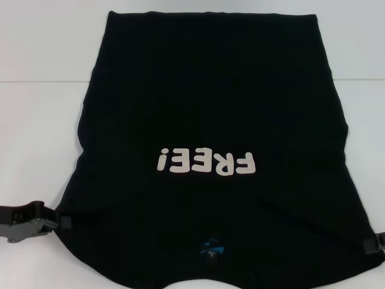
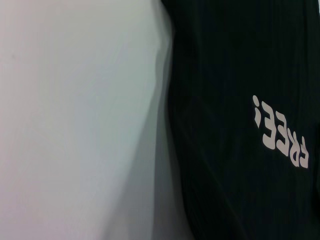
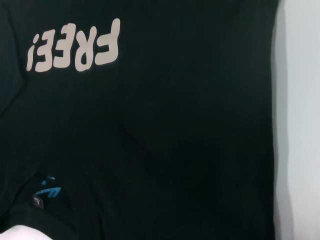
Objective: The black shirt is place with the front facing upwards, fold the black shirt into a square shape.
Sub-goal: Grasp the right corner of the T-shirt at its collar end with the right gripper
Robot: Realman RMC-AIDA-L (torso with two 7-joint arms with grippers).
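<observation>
The black shirt [image 1: 210, 120] lies spread on the white table [image 1: 36, 120], front up, its white "FREE!" print [image 1: 206, 162] upside down from the head view and the blue neck label [image 1: 212, 245] at the near edge. The left gripper [image 1: 60, 223] sits right at the shirt's near left edge, fingertips touching the cloth; it has pinched the fabric. The right gripper [image 1: 373, 244] is at the near right edge, barely in view, and its grip is impossible to judge. The print lies between the two grippers, farther out.
</observation>
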